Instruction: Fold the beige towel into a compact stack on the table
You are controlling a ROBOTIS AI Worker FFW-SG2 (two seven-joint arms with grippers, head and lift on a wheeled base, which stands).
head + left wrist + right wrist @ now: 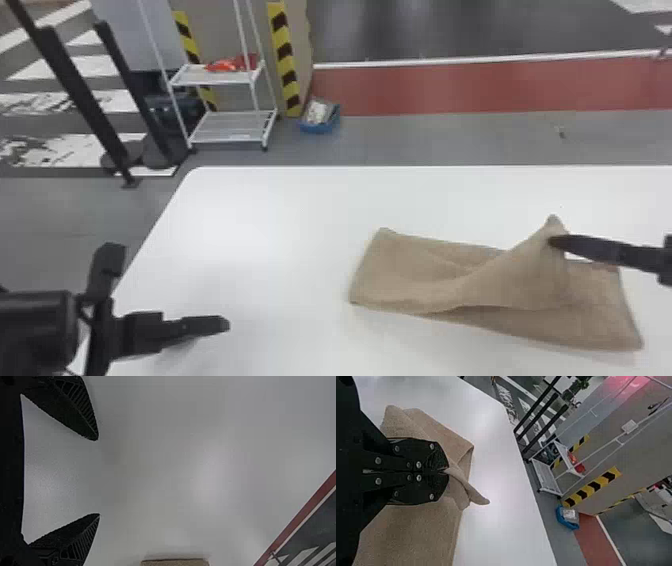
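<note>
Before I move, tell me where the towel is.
In the head view, the towel lies toward the right on the white table, part of it lifted in the right gripper.

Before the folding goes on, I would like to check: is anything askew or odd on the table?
Only the beige towel looks uneven: the right gripper pinches a raised part, so a slanting ridge crosses it and the layers do not line up. That probably belongs to the folding. I see no spill or damage.
</note>
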